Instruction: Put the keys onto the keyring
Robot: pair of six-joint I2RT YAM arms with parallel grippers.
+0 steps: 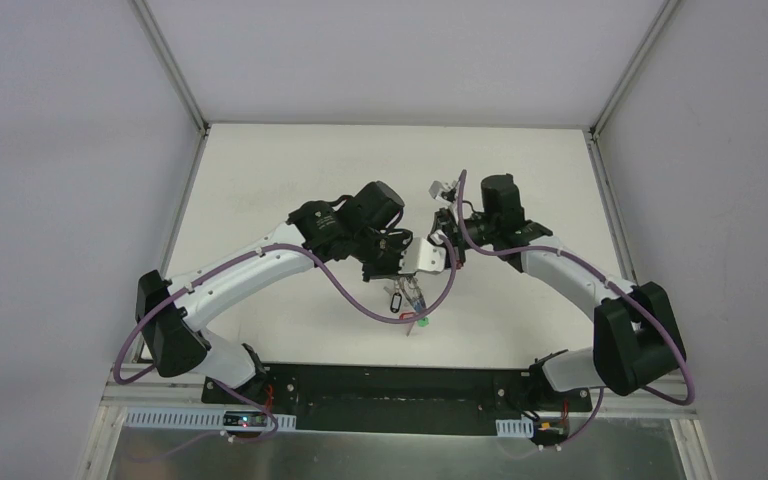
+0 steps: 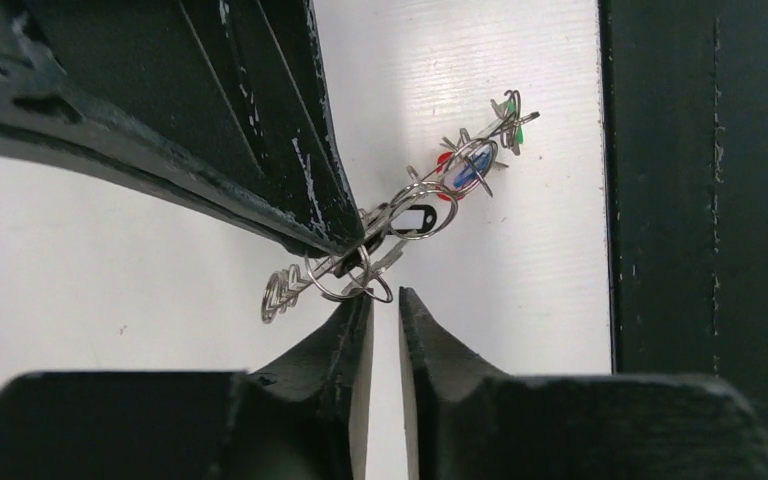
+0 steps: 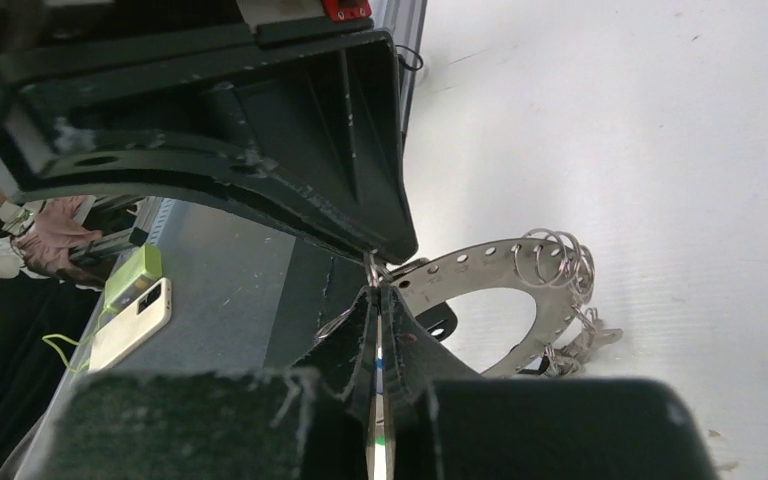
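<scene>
This looks like a robot lab. The left arm (image 1: 248,266) and the right arm (image 1: 570,272), both white with purple cables (image 1: 335,281), are bolted to the dark strip along the front of a white counter (image 1: 260,170). Plain walls (image 1: 60,150) and metal posts (image 1: 172,65) box it in. A phone (image 3: 132,322) lies off to the side.
</scene>
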